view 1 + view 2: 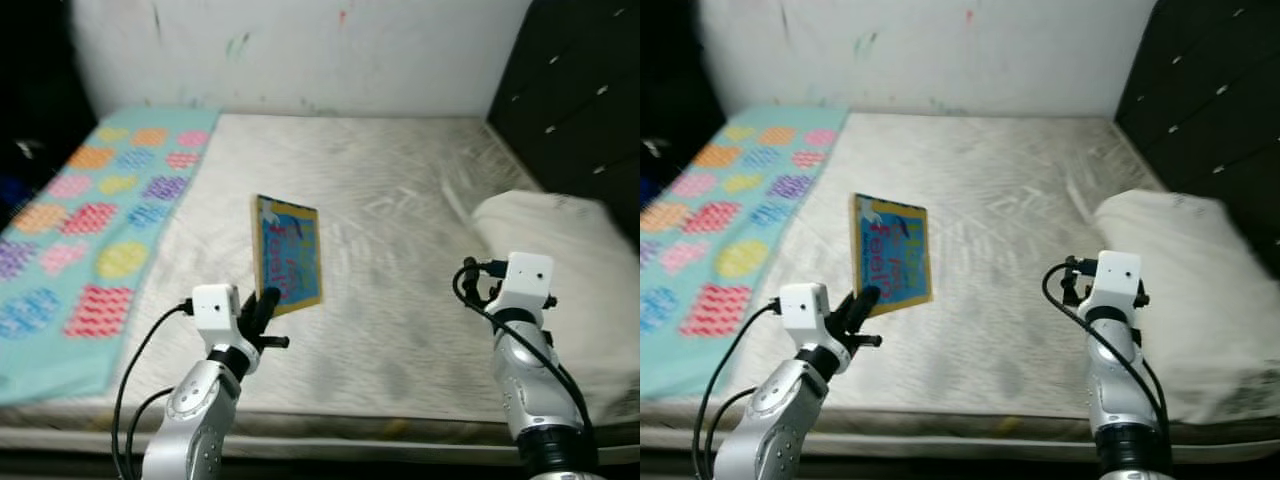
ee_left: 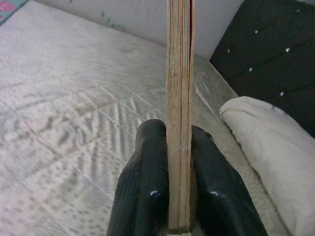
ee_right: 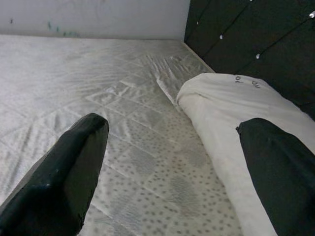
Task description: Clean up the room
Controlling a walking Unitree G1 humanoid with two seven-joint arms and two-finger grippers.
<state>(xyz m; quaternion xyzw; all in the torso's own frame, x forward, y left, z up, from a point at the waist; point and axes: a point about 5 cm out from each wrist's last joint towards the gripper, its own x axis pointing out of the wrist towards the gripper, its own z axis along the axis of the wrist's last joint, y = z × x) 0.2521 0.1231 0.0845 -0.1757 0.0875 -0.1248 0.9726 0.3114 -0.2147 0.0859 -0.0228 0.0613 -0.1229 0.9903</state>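
Note:
A thin picture book with a blue cover is held upright above the bare mattress. My left gripper is shut on the book's lower edge. In the left wrist view the two black fingers clamp the book's page edge from both sides. My right gripper is raised over the mattress with its fingers wide apart and nothing between them, next to a white pillow.
A teal blanket with coloured patches covers the left side of the bed. A dark tufted headboard stands on the right. A white wall runs along the far side.

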